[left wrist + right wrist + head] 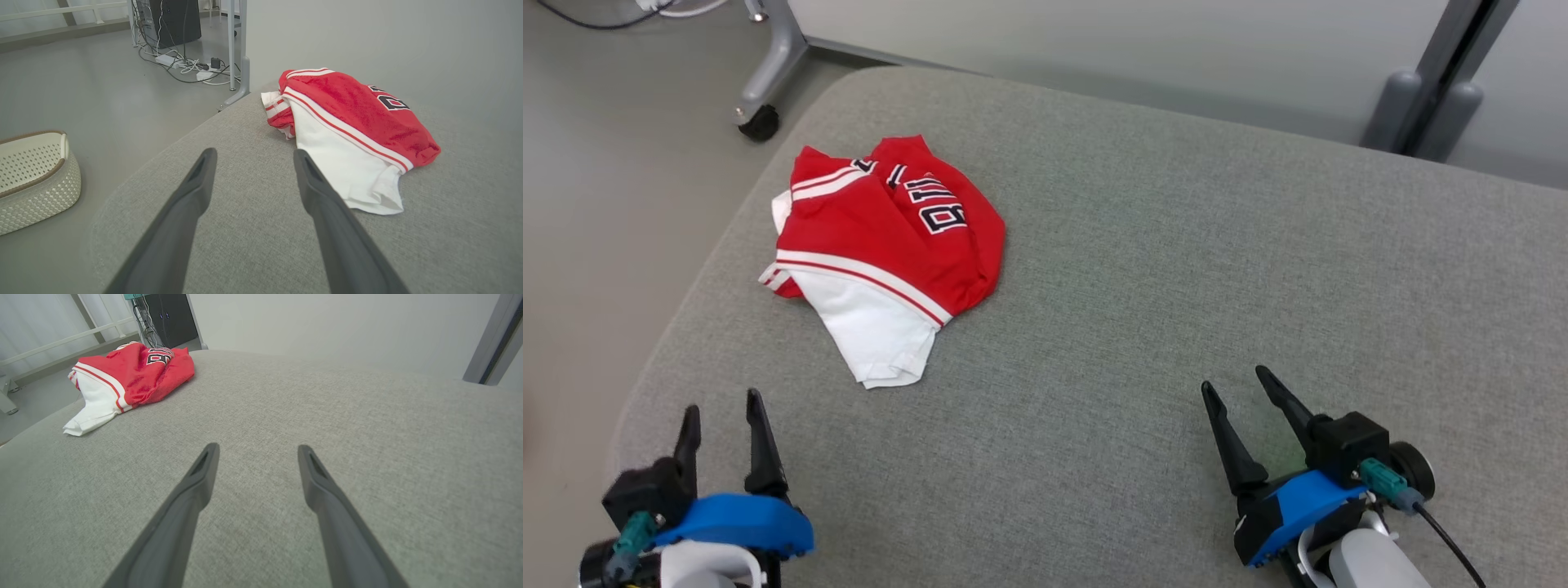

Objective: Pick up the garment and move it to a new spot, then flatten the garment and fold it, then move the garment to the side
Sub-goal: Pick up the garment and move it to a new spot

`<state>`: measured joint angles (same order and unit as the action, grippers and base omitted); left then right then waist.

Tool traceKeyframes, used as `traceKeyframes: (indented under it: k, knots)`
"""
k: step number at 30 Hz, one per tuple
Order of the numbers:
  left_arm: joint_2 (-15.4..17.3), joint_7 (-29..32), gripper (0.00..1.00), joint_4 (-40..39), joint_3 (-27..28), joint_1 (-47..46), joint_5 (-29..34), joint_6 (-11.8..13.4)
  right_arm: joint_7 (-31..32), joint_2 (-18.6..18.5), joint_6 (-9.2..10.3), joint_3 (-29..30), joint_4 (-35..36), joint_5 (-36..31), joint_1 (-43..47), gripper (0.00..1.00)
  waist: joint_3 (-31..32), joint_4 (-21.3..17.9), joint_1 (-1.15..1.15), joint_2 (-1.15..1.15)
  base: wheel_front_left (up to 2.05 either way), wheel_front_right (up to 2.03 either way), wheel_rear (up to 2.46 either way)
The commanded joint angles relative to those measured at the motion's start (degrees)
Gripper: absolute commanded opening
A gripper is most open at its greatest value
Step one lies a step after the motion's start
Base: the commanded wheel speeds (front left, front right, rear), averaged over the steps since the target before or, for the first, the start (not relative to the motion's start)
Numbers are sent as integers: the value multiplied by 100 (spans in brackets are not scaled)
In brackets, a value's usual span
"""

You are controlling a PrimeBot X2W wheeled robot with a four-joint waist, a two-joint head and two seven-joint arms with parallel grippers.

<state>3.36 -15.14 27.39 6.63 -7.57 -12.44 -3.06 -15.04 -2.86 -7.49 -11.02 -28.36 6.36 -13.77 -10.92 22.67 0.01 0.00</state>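
The garment is a red and white jersey with dark lettering, lying bunched and loosely folded on the left part of the grey fabric surface. In the left wrist view the garment lies just ahead and to the right of my fingers. In the right wrist view the garment is far off at the upper left. My left gripper is open at the lower left, near the surface's front edge, holding nothing. Low on the right, my right gripper is open too and empty, well apart from the cloth.
A white perforated basket sits on the floor to the left of the surface. A metal stand leg with a castor is beyond the far left corner. Cables and power strips lie on the floor. A grey post stands at the back right.
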Motion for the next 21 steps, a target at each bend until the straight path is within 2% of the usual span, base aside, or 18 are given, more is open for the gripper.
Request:
traceKeyframes:
  k: [1, 7, 11, 15, 21]
  knots:
    - [103, 1, 100, 110, 117, -296, 51, -88, -18, -14, 0, 7, 75, -71, -108, 100, -101, -60, -1, 0, 0, 0, 0]
    - [293, 1, 100, 482, 249, -976, 72, -276, -17, -43, 0, 9, 151, -169, -259, 100, -348, -254, -1, 0, 0, 0, 0]
    - [580, 1, 100, 925, 240, -1489, 20, -386, -17, -109, 0, -28, 230, -172, -376, 100, -550, -416, -1, 0, 0, 0, 0]
    - [933, 10, 100, 1662, 40, -2125, -175, -447, -17, -186, 0, -34, 316, -124, -499, 100, -731, -599, -1, 0, 0, 0, 0]
    - [1278, 133, 100, 2160, -543, -2757, -612, -445, -17, -330, 1, -2, 403, -98, -554, 100, -974, -835, -1, 0, 0, 0, 0]
